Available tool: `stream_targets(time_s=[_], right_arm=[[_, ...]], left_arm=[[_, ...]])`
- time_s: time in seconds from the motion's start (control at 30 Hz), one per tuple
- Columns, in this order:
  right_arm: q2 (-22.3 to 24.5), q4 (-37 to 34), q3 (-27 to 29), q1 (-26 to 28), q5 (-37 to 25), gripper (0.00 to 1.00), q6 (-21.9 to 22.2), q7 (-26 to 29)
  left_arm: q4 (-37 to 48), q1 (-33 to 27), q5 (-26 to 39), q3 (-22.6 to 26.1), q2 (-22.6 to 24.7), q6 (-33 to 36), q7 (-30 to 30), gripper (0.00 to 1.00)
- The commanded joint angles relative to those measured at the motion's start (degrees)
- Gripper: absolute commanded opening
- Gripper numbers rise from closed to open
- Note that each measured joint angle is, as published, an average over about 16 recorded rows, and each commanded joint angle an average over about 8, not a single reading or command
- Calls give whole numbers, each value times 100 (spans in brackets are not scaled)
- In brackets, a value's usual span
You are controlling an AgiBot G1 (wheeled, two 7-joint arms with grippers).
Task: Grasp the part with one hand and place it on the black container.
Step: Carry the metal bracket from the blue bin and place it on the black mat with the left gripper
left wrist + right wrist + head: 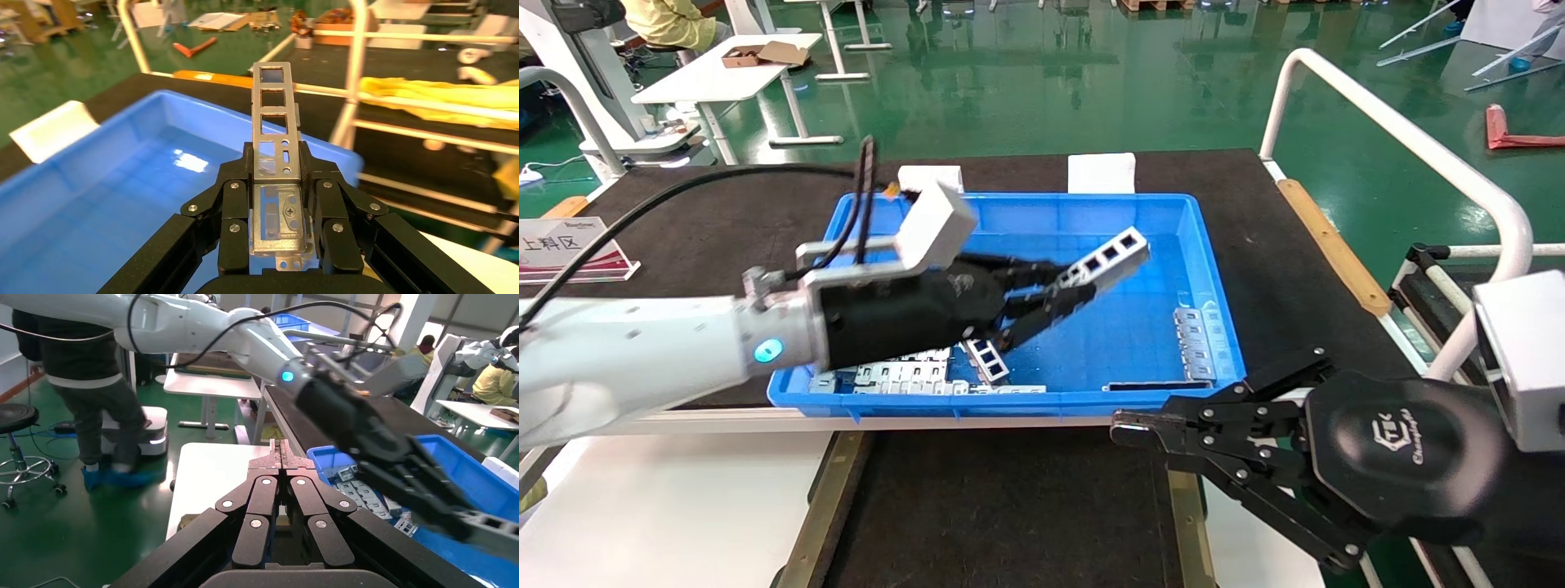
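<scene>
My left gripper (1062,296) is shut on the part (1109,256), a silver ladder-like bracket, and holds it tilted in the air above the blue bin (1214,269). In the left wrist view the part (275,116) sticks out forward between the black fingers (235,208). The black container (1009,506), a matte black tray with brass side strips, lies in front of the bin, near me. My right gripper (1128,426) is shut and empty, parked beside the container's right edge; it also shows in the right wrist view (281,454).
Another ladder bracket (987,359) and several flat grey plates (903,377) lie at the bin's near left; more plates (1196,343) lie at its right. A white rail (1401,139) stands to the right. A sign (564,245) stands at the left.
</scene>
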Motion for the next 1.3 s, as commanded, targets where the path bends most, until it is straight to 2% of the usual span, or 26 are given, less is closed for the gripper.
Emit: stream_targets(time_s=[0.03,0.33,0.6,0.9,1.3], right_arm=[[0,0,0,0,0,0,0,0],[0,0,-1,0,0,0,0,0],[0,0,-1,0,1,0,0,0],[0,0,-1,0,1,0,1,-1],[1,0,-2,1,1,0,1,-1]], left_arm=[[-363,91,-53,-1,-244,72,-112,0],[-1726,842,-47,183,-1135,-309,-514,0],[-2046,1474,67,469,-1396,-766,-754,0],[-1893,2040,320,818,-1124,-1847,-1093,0],[-1218,2295,495,1560,-105,-3787,-2213,0]])
